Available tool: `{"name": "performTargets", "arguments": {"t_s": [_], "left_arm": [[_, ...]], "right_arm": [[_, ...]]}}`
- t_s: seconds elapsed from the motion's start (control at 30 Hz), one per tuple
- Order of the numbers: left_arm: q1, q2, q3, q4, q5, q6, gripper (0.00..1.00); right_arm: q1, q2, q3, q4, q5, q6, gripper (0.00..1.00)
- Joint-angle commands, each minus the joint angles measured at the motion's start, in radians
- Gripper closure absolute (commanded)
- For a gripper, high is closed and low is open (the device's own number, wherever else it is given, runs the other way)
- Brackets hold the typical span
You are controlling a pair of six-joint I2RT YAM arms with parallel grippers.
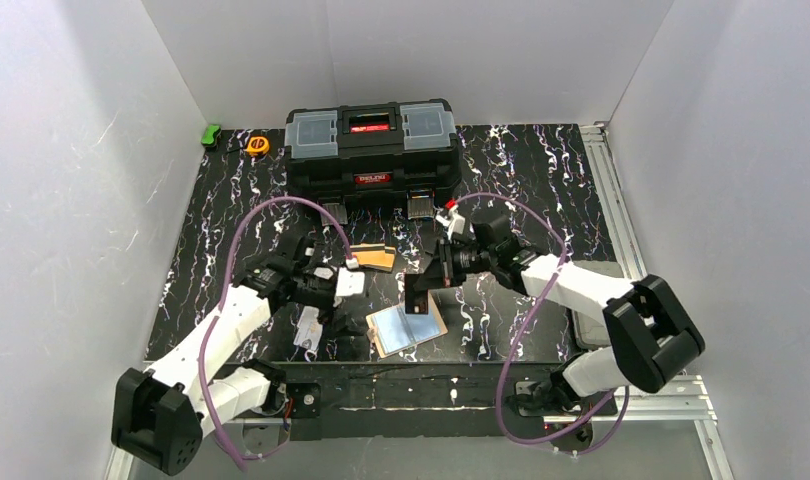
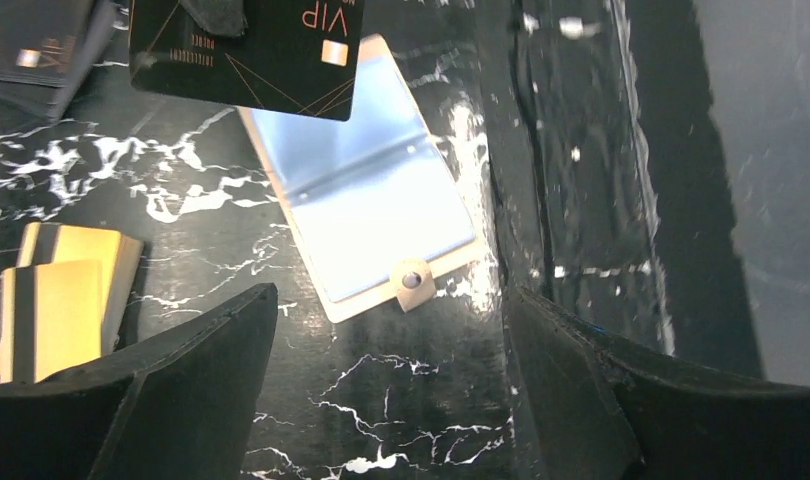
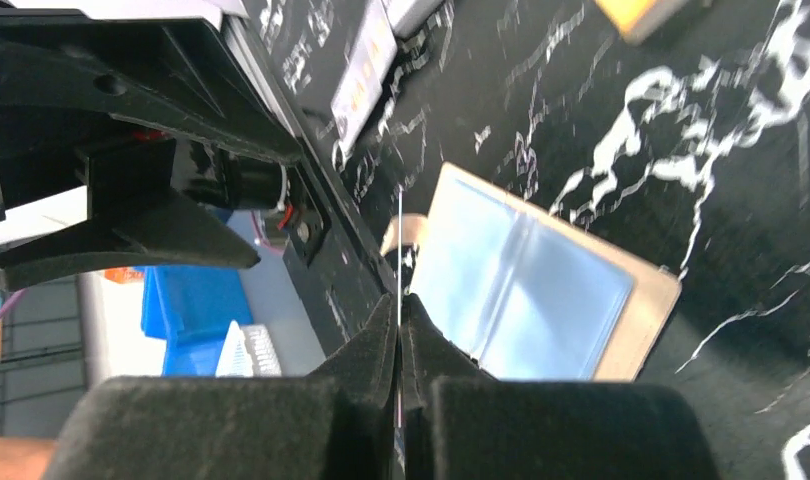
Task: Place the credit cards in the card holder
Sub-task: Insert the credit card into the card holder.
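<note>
The card holder [image 1: 407,328] [image 2: 366,200] [image 3: 526,290] lies open on the black marbled table, its clear pockets up and its snap tab towards my left gripper. My right gripper [image 1: 426,282] [image 3: 399,300] is shut on a black VIP credit card [image 1: 417,296] [image 2: 246,50], seen edge-on in the right wrist view and hanging just above the holder's far edge. My left gripper [image 1: 339,305] [image 2: 389,300] is open and empty, just short of the snap tab. Gold credit cards [image 1: 374,258] [image 2: 61,290] with a dark stripe lie behind it.
A big black toolbox [image 1: 371,150] stands at the back, with a yellow tape measure [image 1: 258,145] and a green item [image 1: 212,134] to its left. More dark cards [image 2: 41,45] lie beyond the gold ones. A pale card [image 1: 308,330] lies by the left arm.
</note>
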Motion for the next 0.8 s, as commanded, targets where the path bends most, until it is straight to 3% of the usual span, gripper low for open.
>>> {"name": "performTargets", "arguments": {"t_s": [0.0,0.2,0.5,0.77], "left_arm": [[-0.049,0.029,-0.055,0.008,-0.020,0.291,0.17],[-0.113,0.120,-0.127,0.122,-0.054,0.442,0.18],[-0.175,0.261,-0.118,0.191,-0.067,0.506,0.27],[-0.212,0.264,-0.161,0.228,-0.100,0.615,0.46]], "right_arm": [[0.033,0.042,-0.034,0.119,-0.060,0.063,0.99],[0.055,0.125,-0.103,0.244,-0.031,0.121,0.99],[0.076,0.145,-0.120,0.202,0.039,0.086,0.99],[0.073,0.129,-0.152,0.195,0.071,0.079,0.99]]}}
